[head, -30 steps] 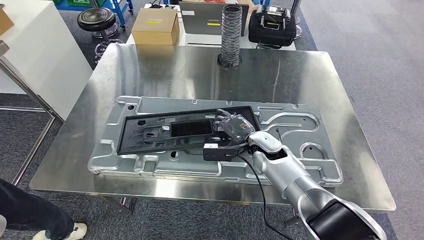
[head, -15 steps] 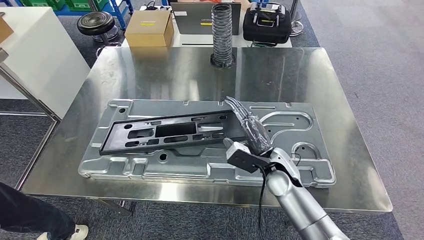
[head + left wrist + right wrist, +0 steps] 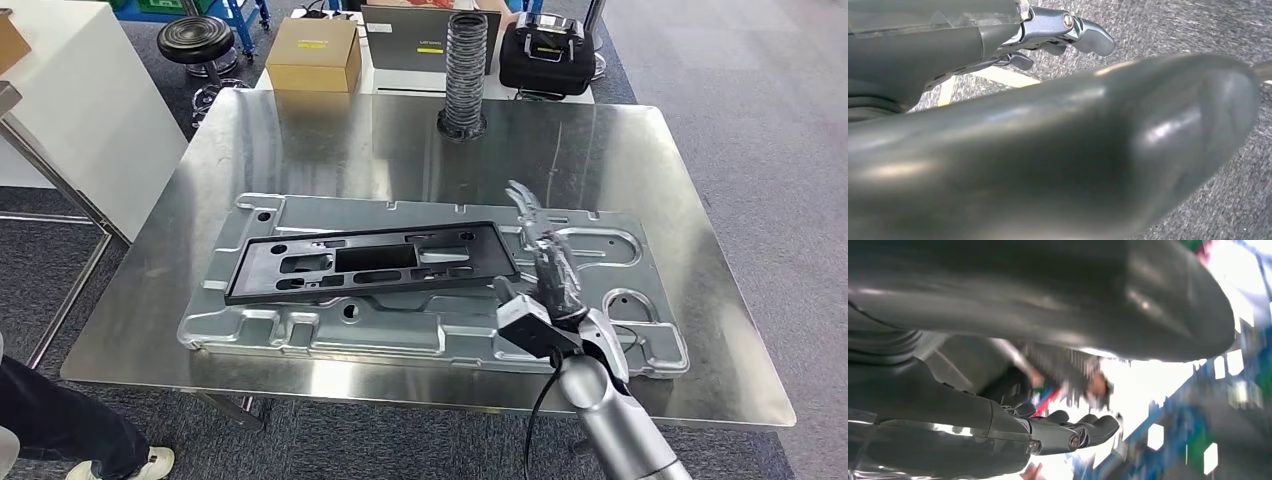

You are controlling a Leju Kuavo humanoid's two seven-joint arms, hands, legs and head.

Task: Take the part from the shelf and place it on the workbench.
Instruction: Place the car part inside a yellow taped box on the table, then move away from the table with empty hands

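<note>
right wrist view: background blurred | person [image 3: 60, 435]: cut off at picture's edge

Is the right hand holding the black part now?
No: in the head view the right hand is raised with fingers spread, beside the black part, which lies on the metal panel.

Silver right arm [image 3: 610, 415], black cable, dark-fingered right robot hand [image 3: 548, 268].

Bench [image 3: 300, 150]: far half bare steel, passable, except ribbed hose [image 3: 463, 70] upright at far edge centre. Near half covered by pressed metal panel [image 3: 330, 330] carrying black frame [image 3: 370, 262].
</note>
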